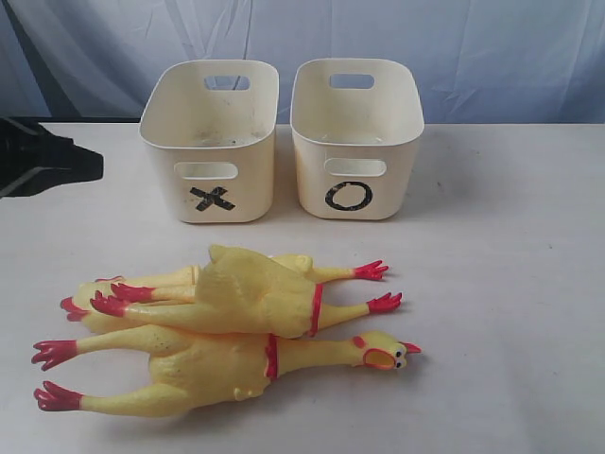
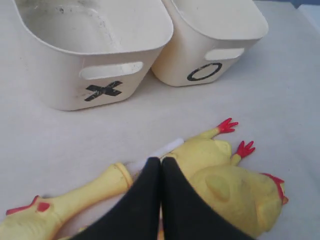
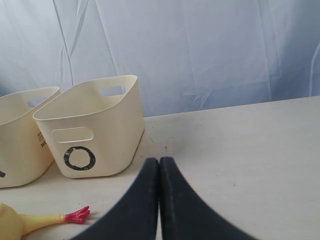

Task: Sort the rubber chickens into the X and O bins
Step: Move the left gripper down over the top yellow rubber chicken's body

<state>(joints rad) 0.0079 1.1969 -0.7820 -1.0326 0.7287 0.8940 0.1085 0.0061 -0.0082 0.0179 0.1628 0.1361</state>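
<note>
L pincer [image 2: 160, 161]: matte blk, smooth, fingers [image 2: 142, 205] taper to rounded tips. R pincer [image 3: 159, 161]: same blk, same shape.

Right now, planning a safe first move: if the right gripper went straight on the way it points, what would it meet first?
Probably the table just ahead, clear of the O bin; depth is hard to judge.

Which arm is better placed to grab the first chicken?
Left, probably. The left end effector, shut, hangs right over the chickens. The right end effector, also shut, is over the table with part of a chicken at the edge of its view. The left must open first.
</note>
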